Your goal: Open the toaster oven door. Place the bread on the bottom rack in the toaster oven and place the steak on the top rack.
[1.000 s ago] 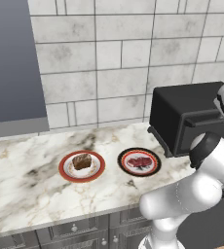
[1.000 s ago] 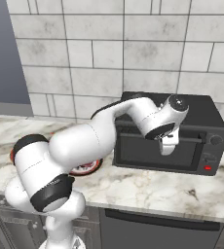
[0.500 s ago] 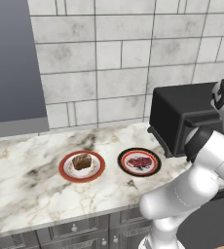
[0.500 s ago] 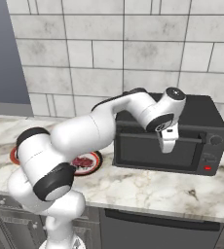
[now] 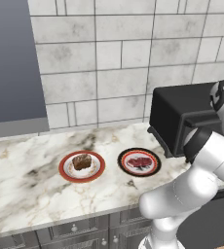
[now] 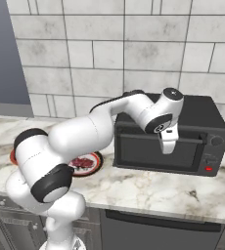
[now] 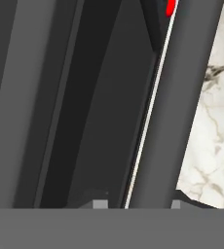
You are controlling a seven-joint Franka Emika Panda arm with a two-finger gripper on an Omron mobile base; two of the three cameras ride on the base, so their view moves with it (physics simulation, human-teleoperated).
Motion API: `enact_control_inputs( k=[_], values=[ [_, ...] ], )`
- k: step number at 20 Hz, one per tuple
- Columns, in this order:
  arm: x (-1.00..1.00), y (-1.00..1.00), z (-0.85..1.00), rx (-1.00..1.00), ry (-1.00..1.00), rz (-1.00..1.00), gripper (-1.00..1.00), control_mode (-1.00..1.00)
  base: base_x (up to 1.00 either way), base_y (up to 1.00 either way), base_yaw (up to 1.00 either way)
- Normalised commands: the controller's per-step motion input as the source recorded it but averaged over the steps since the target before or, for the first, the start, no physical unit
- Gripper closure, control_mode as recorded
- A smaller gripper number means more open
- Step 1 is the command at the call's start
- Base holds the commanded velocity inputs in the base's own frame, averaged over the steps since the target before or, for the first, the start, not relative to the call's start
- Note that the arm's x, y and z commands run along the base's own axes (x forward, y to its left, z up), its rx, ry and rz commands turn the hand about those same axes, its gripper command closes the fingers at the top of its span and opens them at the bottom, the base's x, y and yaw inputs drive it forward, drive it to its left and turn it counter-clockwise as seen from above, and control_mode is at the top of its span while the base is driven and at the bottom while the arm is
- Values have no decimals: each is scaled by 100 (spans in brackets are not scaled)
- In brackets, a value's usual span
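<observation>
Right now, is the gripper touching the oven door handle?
Cannot tell. In the right base view the gripper overlaps the handle on the toaster oven door, but no view shows contact or a gap plainly.

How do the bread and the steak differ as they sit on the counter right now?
The bread is a brown, chunky block standing up from its plate; the steak is a flat red-pink slab lying low. The bread's plate has an orange-red rim, the steak's a dark one. Both rest on round plates, side by side, outside the toaster oven.
</observation>
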Motion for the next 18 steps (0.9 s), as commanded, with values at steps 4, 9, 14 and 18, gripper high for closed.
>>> enact_control_inputs(
  k=[4, 9, 14, 18],
  values=[
    [-33, -1, -77, 2, 19, 16, 100, -100, 0, 0, 0],
    [-53, -4, -71, 6, 12, 17, 100, -100, 0, 0, 0],
    [-62, -11, -72, 6, 17, 18, 100, -100, 0, 0, 0],
    [-52, -4, -59, 7, 21, 15, 100, -100, 0, 0, 0]
  ],
)
